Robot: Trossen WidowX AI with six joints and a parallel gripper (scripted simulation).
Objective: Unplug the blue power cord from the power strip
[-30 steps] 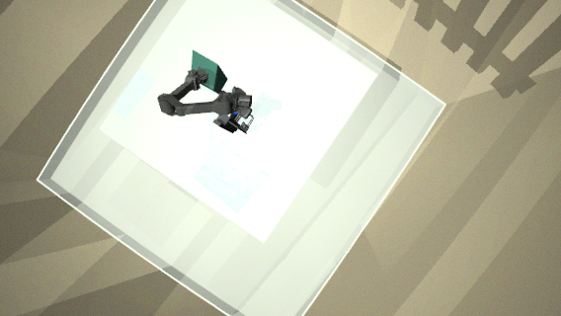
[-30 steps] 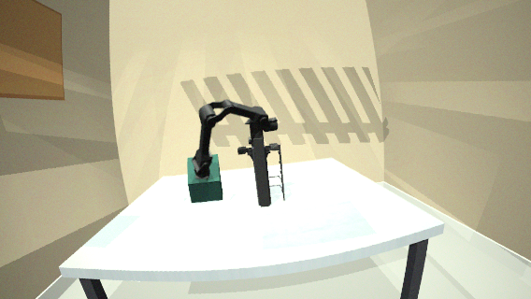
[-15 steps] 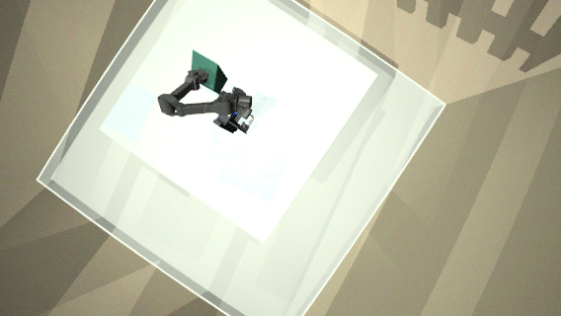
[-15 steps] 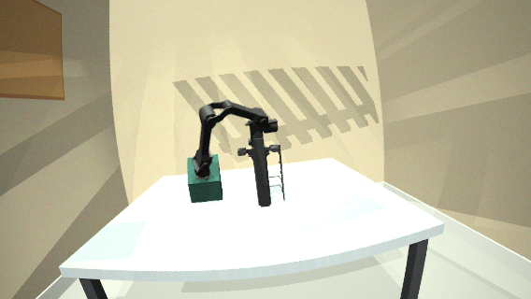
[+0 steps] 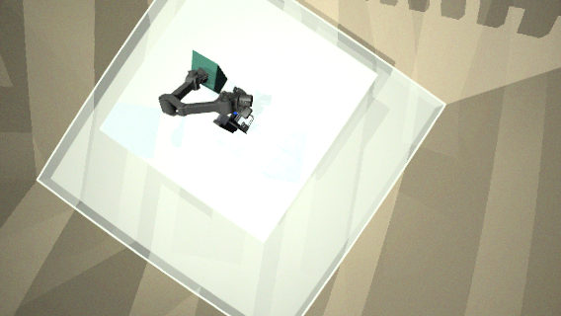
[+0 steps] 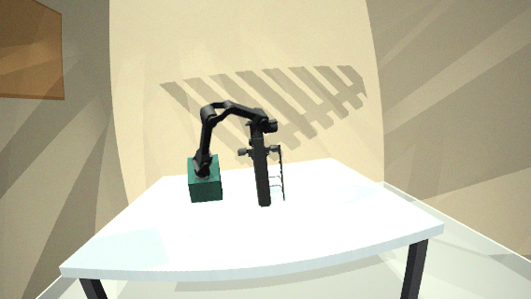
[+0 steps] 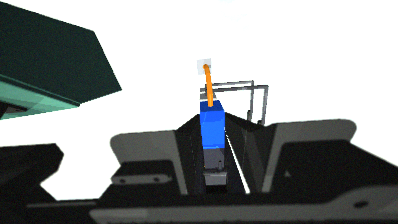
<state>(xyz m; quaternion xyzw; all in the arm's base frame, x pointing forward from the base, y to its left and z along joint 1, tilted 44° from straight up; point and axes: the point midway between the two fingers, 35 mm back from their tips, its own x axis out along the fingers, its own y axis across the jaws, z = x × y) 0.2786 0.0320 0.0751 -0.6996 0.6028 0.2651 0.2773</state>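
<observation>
Robot arm's tool (image 7: 214,150) clamped on a blue plug (image 7: 213,125) above a white bench (image 6: 327,206).

In the wrist view the dark fingers press both sides of the blue plug, and an orange cord (image 7: 208,85) rises from its top to a small pale square. A thin wire frame (image 7: 252,95) stands just behind. From outside, the arm reaches from a green base block (image 6: 206,184) to a tall dark upright (image 6: 262,177) on the bench; the plug is hidden there.
</observation>
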